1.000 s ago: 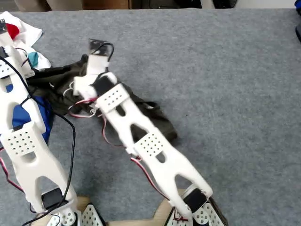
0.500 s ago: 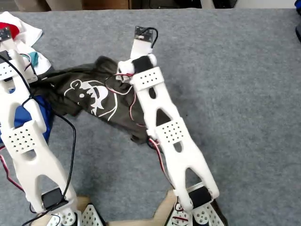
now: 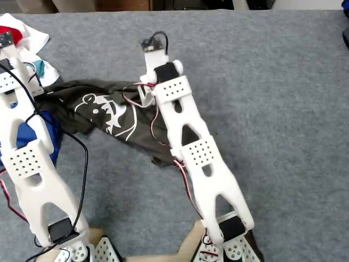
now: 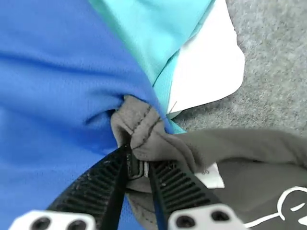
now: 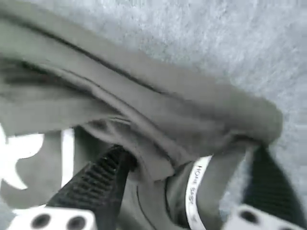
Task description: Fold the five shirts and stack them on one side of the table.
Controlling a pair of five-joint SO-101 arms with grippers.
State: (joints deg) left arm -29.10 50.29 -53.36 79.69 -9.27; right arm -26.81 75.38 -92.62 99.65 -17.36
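A dark olive shirt [image 3: 109, 112] with a white print lies spread on the grey table [image 3: 272, 109], between the two arms. My left gripper [image 4: 136, 167] is shut on a bunched edge of the olive shirt [image 4: 230, 143], at the shirt's left end, over a blue shirt [image 4: 48, 72]. My right gripper [image 5: 192, 158] stands open over the olive shirt's collar [image 5: 192, 191], and loose fabric lies between its wide-apart fingers. In the high view the right gripper [image 3: 143, 97] is at the shirt's far right edge.
A pile of shirts sits at the far left: white with a red patch [image 3: 27, 35], teal [image 3: 38, 66] and blue [image 3: 32, 131]. The white shirt [image 4: 206, 67] and the teal shirt [image 4: 148, 28] lie beside my left gripper. Bare grey table stretches to the right.
My right arm swung right, dragging the olive shirt out flat so its print shows, then eased back a little to the left. The left arm held still.
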